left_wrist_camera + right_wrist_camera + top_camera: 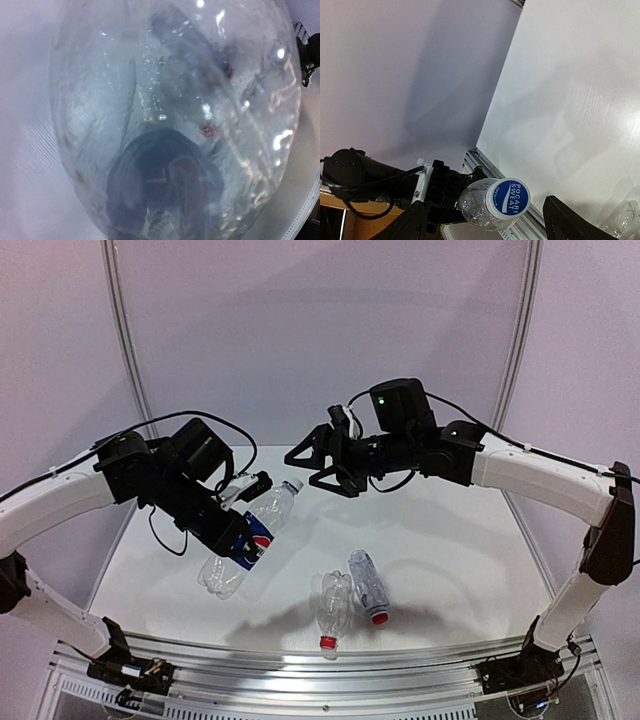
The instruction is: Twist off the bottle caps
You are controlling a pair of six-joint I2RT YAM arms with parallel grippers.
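Observation:
My left gripper [243,523] is shut on the Pepsi bottle [262,525] at its blue label and holds it tilted above the table, neck up and to the right. Its whitish cap [293,484] is on; in the right wrist view the cap [508,196] has a blue top. My right gripper [322,468] is open just right of the cap, its fingers [412,220] either side of the cap and clear of it. The bottle's clear upper part fills the left wrist view and hides the fingers. Two bottles, the right one with a bluish label, lie on the table with red caps [328,642] [380,618] on.
The white table [460,540] ends in a metal rail [330,678] at the front, close to the two lying bottles. A pale back wall with upright posts [125,330] stands behind. Both arms reach in over the table's far half.

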